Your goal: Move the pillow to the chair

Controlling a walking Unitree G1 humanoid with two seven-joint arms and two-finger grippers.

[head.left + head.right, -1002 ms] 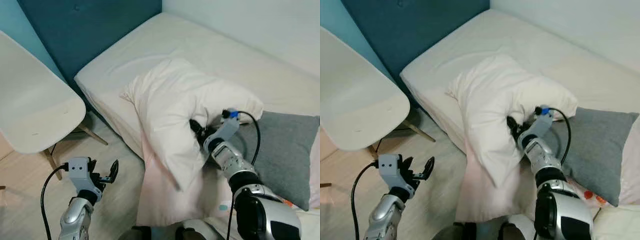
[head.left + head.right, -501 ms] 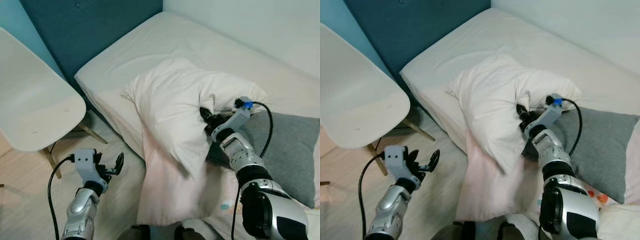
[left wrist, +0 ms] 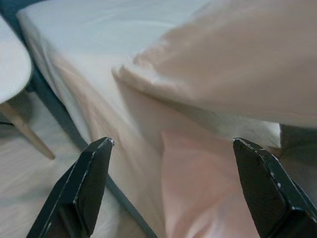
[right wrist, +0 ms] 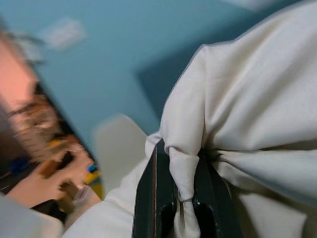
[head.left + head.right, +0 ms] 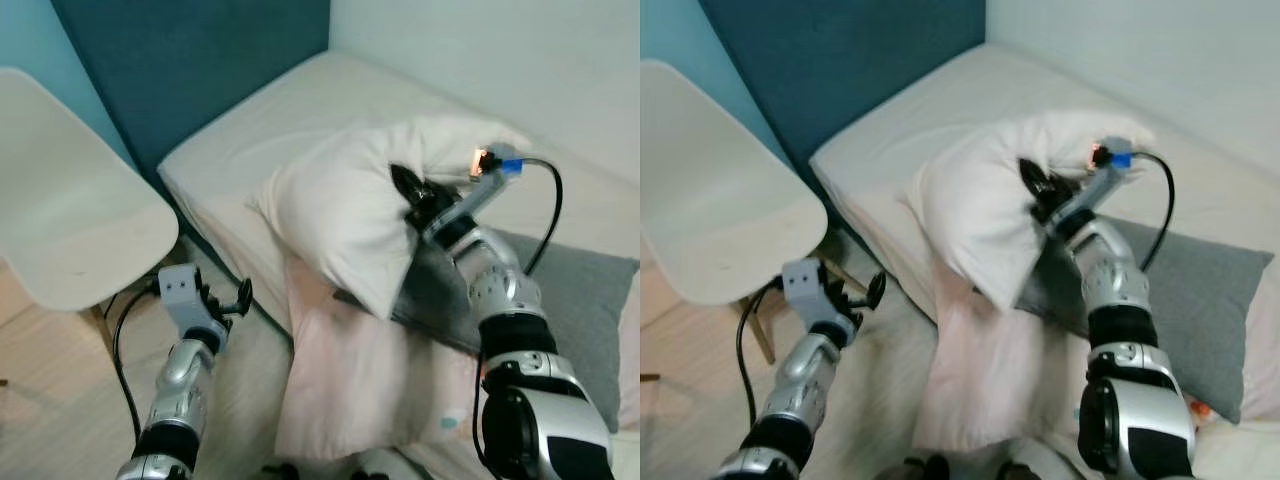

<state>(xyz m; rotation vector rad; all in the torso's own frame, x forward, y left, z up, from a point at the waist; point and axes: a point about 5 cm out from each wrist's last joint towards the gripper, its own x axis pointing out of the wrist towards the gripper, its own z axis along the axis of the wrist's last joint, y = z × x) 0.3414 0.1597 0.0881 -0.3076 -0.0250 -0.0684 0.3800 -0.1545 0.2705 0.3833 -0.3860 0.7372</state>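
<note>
We see a cream-sheeted mattress bed [image 5: 300, 120] running from the centre to the upper right of the head view, against a dark teal headboard panel [image 5: 180, 60]. A white moulded plastic chair [image 5: 70, 230] fills the left edge. The plump white fabric pillow [image 5: 350, 200] sits mid-frame, raised over the bed's near edge, with a grey square cushion [image 5: 570, 310] at the right and a pale pink cloth [image 5: 350, 380] draped below it. Our right gripper [image 5: 412, 190] is clamped on a bunched fold of the pillow. Our left gripper [image 5: 225, 300] hovers at lower left beside the bed, fingers spread apart.
</note>
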